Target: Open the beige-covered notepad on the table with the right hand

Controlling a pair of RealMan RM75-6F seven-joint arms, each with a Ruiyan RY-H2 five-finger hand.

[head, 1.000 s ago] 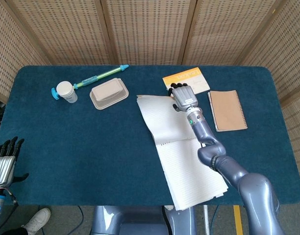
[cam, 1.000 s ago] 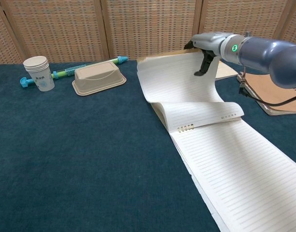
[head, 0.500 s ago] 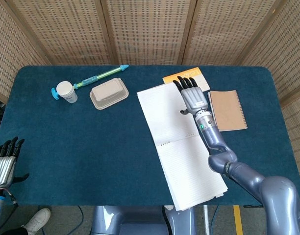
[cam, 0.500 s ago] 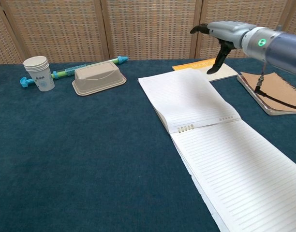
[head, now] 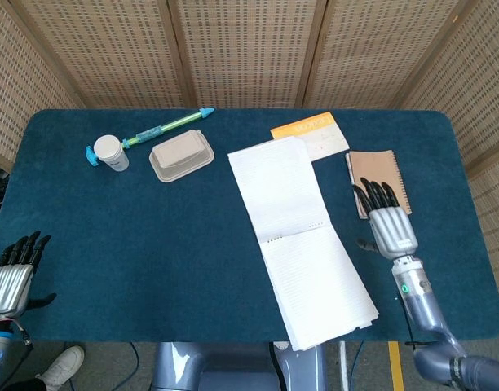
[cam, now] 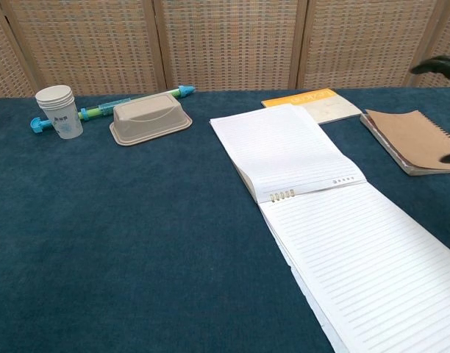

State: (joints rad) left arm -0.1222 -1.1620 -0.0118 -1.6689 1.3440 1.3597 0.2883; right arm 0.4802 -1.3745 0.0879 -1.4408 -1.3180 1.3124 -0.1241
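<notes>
I see the notepad (head: 299,236) lying open in the middle of the desk (head: 152,236), its lined pages spread flat from the far edge toward my near edge, with the small ring binding across the middle. I judge the opening step done: both leaves rest flat and nothing touches them.

My right hand (head: 386,221) hovers just right of the notepad, fingers straight and apart, holding nothing; its fingertips overlap the near end of the brown notebook (head: 378,181) that lies to the notepad's right. My left hand (head: 11,273) sits well left of the notepad at the near desk edge, fingers likewise spread and empty.

Beyond the notepad's far right corner lies an orange booklet (head: 311,133). To the notepad's far left are a beige tray (head: 181,155), a paper cup (head: 110,151) and a blue-green toy water pump.

What I think comes next is only to take the right arm clear without brushing the pages, since a light touch could flip a leaf back.
</notes>
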